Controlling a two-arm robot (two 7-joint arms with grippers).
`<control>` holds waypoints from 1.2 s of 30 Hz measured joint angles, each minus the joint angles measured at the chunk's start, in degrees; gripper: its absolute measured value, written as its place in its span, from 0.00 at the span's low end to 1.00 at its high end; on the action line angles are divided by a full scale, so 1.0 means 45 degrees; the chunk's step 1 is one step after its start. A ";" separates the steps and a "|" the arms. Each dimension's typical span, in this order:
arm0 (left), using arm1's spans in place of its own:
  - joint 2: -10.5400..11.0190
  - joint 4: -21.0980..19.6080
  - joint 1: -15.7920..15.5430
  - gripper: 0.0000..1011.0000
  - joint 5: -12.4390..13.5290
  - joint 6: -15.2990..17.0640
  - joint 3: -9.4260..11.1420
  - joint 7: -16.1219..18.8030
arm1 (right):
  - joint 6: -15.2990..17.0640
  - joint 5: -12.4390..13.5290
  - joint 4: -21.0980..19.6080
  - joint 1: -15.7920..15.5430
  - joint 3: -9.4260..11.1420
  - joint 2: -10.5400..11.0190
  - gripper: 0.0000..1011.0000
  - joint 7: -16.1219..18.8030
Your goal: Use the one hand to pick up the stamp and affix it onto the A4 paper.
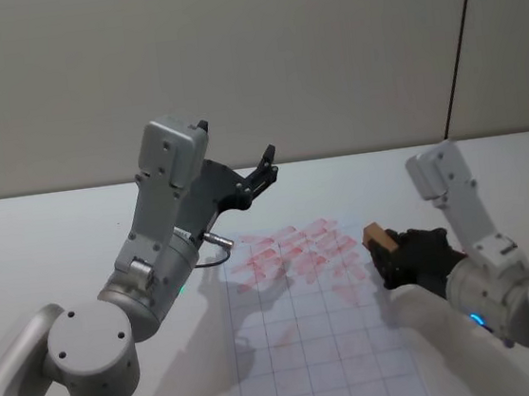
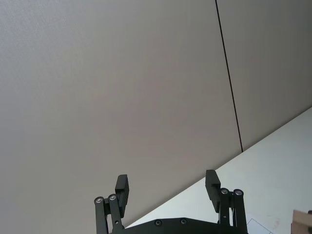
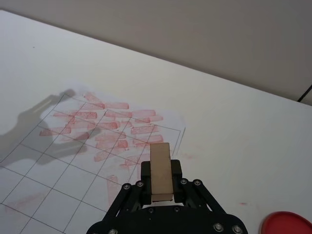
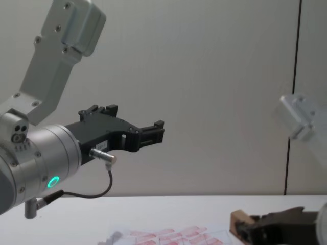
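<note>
Well, your right gripper [image 1: 392, 252] pinches the stamp [image 1: 376, 236] by the right edge of the A4 paper [image 1: 321, 354], so only pressing it down looks left, while your left gripper [image 1: 263, 169] hangs spread above that paper.

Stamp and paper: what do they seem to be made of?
The stamp, clamped in the right gripper near the paper's edge, looks like pale unfinished wood: a tan, matt, square-cut block. The paper looks like a thin matt white sheet, lying flat, printed with a grid and red marks.
</note>
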 joint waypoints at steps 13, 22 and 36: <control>0.0000 0.0000 0.0000 0.99 0.0000 0.0000 0.0000 0.0001 | 0.0312 -0.0658 0.1073 0.0448 -0.0459 -0.0607 0.22 0.0221; 0.0000 0.0000 0.0000 0.99 0.0000 -0.0001 -0.0001 0.0000 | 0.0386 -0.0734 0.1648 0.0663 -0.0574 -0.0849 0.22 0.0356; 0.0000 0.0001 0.0000 0.99 0.0001 0.0000 0.0000 0.0001 | 0.0627 -0.0776 0.2233 0.0983 -0.0625 -0.1118 0.22 0.0480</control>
